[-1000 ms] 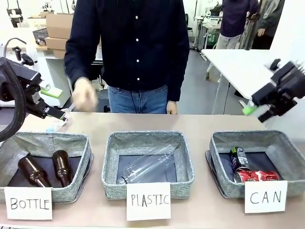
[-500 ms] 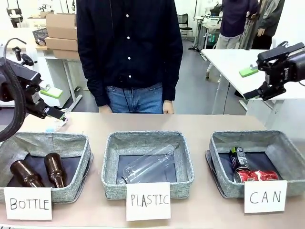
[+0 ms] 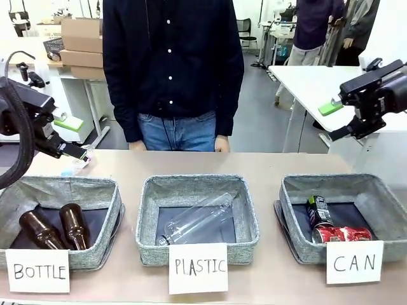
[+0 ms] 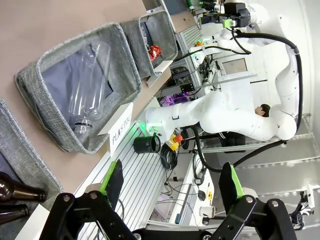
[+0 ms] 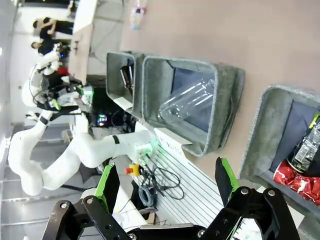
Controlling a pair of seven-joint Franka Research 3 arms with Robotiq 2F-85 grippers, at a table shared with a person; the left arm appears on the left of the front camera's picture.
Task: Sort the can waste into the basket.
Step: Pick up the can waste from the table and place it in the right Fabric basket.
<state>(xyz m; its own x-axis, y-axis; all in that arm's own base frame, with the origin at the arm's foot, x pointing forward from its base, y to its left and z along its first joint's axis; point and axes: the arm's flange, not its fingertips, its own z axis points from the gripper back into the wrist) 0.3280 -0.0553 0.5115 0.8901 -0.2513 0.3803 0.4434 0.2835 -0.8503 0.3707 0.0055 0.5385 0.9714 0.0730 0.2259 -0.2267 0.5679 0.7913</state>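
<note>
Cans first: your red can (image 3: 341, 234) and black can (image 3: 317, 210) both lie inside the basket (image 3: 297, 189) fronted by the CAN card (image 3: 354, 262), at about 4 o'clock in the front view, the red one on its side along the near wall and the black one just behind it towards 11 o'clock, the two touching or nearly so. With both already in, the sort looks done, which would explain why each arm hangs clear of the desk (image 3: 267, 164). Your right gripper (image 3: 343, 121) sits high at 2 o'clock, above and behind that basket, its jaws spread wide with nothing between them; the right wrist view shows the same gap. Your left gripper (image 4: 170, 182) is at 9 o'clock, jaws likewise fully apart and empty. Brown bottles (image 3: 60, 227) rest in the BOTTLE basket and a clear plastic bottle (image 3: 197, 219) in the middle one. The card hides the red can's lower edge, and you cannot read either can's print
</note>
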